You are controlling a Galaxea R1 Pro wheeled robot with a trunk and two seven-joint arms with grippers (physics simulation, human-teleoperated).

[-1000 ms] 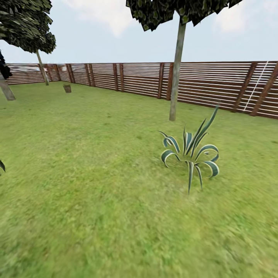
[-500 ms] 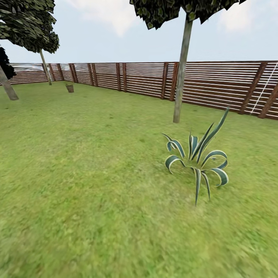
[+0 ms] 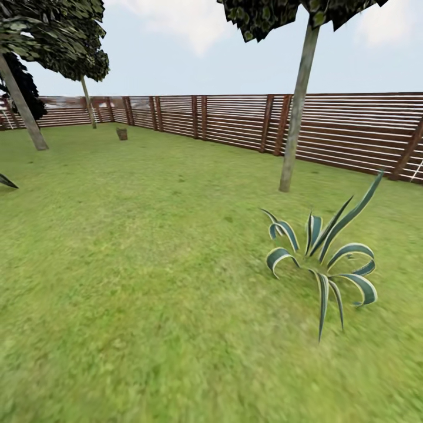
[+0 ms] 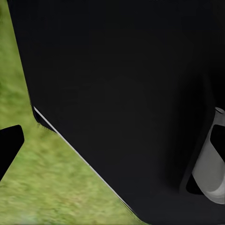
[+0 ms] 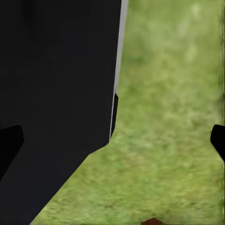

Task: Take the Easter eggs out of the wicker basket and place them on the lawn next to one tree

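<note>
The wicker basket [image 3: 121, 134] is a small brown shape far off on the lawn [image 3: 147, 264], near the back fence. The Easter eggs are hidden at this distance. A tree [image 3: 296, 111] with a bare grey-brown trunk rises at the right, in front of the fence. Another tree [image 3: 22, 108] leans at the far left, and a third tree [image 3: 88, 103] stands by the fence corner. In the wrist views my left gripper [image 4: 112, 143] and right gripper [image 5: 112, 140] are open, dark fingertips wide apart, nothing held, with my black body and grass behind.
A spiky striped agave plant [image 3: 323, 258] grows in the grass at the right, in front of the near tree. A brown slatted fence [image 3: 235, 120] runs along the back. A dark conifer [image 3: 26, 88] stands behind the left tree.
The whole head view has shifted: fence, trees, basket and agave slid right and grew slightly, so the camera moved forward and turned left. A leaf tip entered at the left edge.
</note>
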